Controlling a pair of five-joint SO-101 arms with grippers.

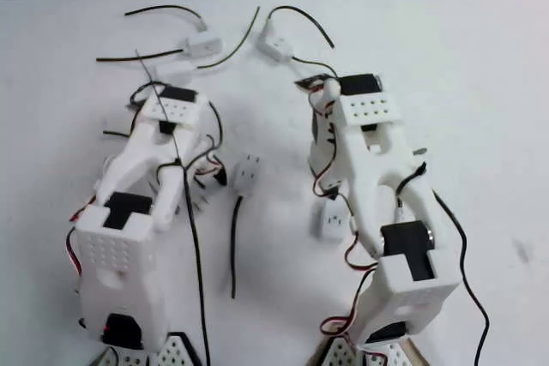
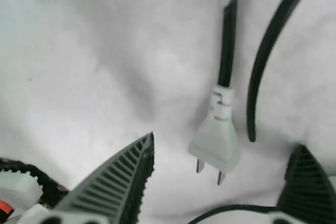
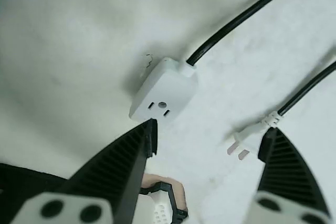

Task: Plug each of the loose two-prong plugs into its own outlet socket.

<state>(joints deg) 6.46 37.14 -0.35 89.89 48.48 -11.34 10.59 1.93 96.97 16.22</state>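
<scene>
A white two-prong plug (image 2: 215, 141) on a black cord lies flat on the table, prongs toward my left gripper (image 2: 226, 141), which is open with a finger on each side of it. A loose black cable end (image 2: 252, 124) lies beside the plug. My right gripper (image 3: 211, 126) is open above the table. Just beyond its fingertips sit a white outlet socket (image 3: 163, 90) on a black cord and a second white plug (image 3: 245, 141), close to one finger. From above, the left gripper (image 1: 165, 85) and the right gripper (image 1: 319, 83) point toward the far side.
Another white socket (image 1: 247, 173) with a black cord lies between the arms, and one more (image 1: 334, 220) sits against the right arm. A white connector block (image 1: 202, 43) and the far socket (image 1: 274, 45) lie ahead among curved black cords. The white table (image 1: 480, 126) is open to the right.
</scene>
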